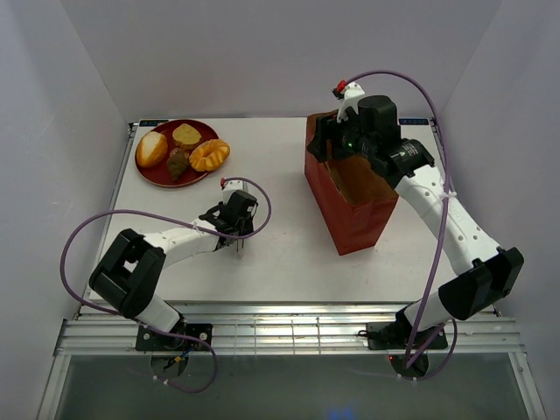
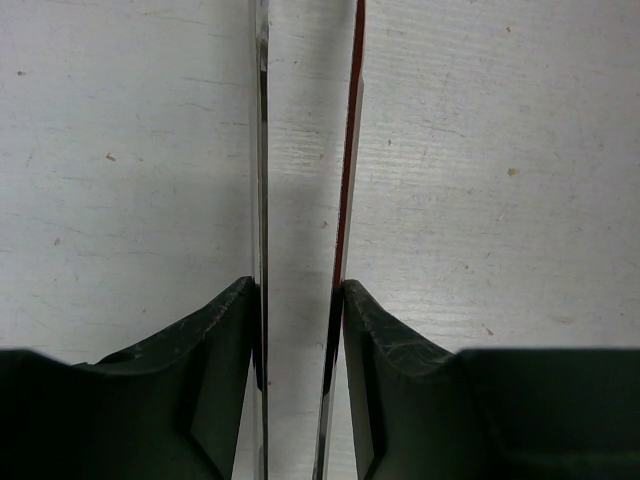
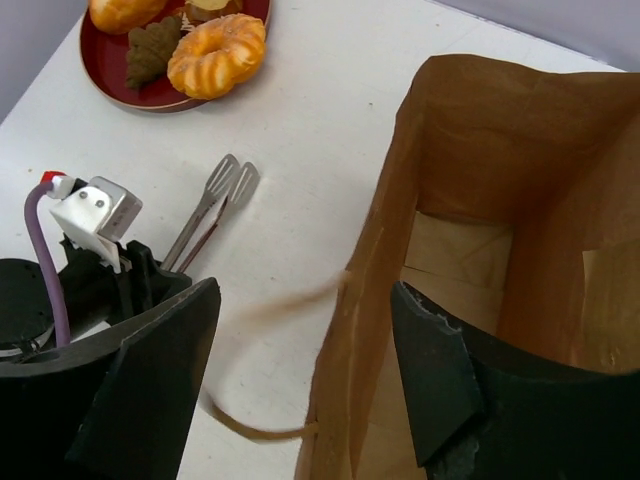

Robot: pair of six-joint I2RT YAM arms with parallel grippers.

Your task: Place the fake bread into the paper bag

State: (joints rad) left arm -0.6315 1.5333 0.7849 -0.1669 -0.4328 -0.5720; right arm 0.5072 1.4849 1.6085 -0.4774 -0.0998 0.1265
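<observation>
At the far left of the white table (image 1: pixel 289 254) a round red plate (image 1: pixel 156 175) holds all 4 pieces of fake bread: a golden oval roll (image 1: pixel 151 149) on its left, a yellow-brown piece (image 1: pixel 185 135) at the far side, a dark brown piece (image 1: pixel 178 162) in the middle and an orange ridged bun (image 1: pixel 210 155) on its right edge. Nearer the arms' bases, the left gripper (image 2: pixel 298 290) hangs low over the bare table with its jaws narrow, clamped on a pair of metal tongs (image 3: pixel 222 178) whose 2 thin arms run close together between the fingers. The tongs' flat heads lie well apart from the plate. To the right stands the paper bag (image 1: pixel 359 219), upright with its mouth open, showing only its lighter brown walls and folded bottom. The right gripper (image 3: pixel 305 295) sits at the bag's far-left rim with its jaws wide, 1 finger outside and 1 inside, the bag wall between them and gripped by neither. A string handle beside that wall is blurred.
</observation>
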